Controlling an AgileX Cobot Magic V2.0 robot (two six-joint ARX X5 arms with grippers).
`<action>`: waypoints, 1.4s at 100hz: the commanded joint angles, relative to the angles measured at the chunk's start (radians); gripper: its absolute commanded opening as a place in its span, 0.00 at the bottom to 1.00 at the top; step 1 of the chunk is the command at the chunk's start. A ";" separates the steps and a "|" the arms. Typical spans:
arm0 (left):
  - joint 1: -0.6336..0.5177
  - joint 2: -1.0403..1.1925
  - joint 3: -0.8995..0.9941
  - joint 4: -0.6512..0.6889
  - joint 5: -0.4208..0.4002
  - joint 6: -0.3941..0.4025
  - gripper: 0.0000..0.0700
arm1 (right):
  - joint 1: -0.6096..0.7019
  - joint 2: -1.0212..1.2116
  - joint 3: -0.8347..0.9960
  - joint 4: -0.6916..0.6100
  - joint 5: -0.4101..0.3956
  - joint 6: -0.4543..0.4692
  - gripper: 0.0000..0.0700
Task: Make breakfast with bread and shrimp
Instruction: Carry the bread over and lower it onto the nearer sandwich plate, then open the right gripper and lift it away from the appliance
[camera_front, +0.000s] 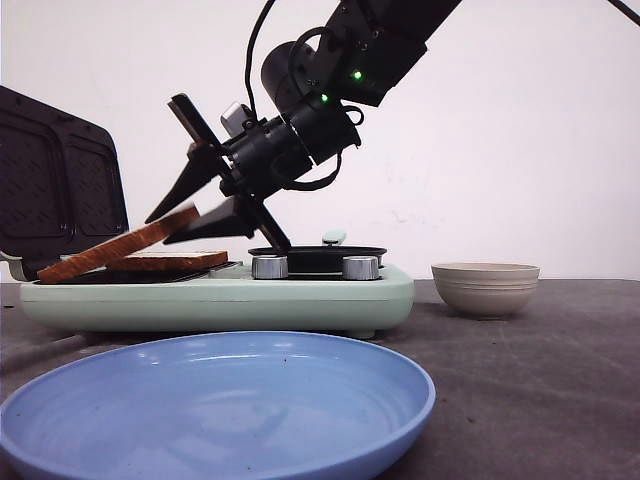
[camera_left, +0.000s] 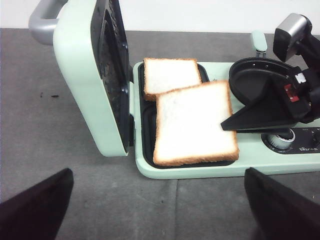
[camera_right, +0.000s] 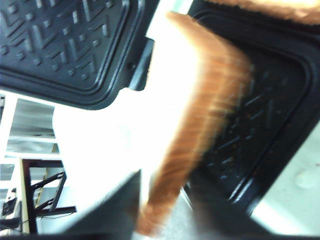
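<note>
Here right end effector pinches tilted bread slice; left wrist view reveals second slice flat

We see a right arm built of matte black blocks and a round black barrel; two small green lights glow on its casing; a thin black cable loops up from the wrist, and a small silver box sits beside it; the right gripper has long, flat, wedge-shaped black fingers with a small red tag near their root; the left gripper shows only two dark, blunt finger ends.
</note>
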 joint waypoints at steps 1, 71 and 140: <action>-0.002 0.001 0.003 0.013 -0.005 0.005 1.00 | 0.011 0.028 0.028 0.010 0.013 -0.013 0.42; -0.002 0.001 0.003 0.013 -0.005 0.005 1.00 | 0.011 0.025 0.135 -0.153 0.095 -0.150 0.64; -0.002 0.001 0.003 0.010 -0.005 0.005 1.00 | -0.039 -0.179 0.294 -0.461 0.373 -0.488 0.63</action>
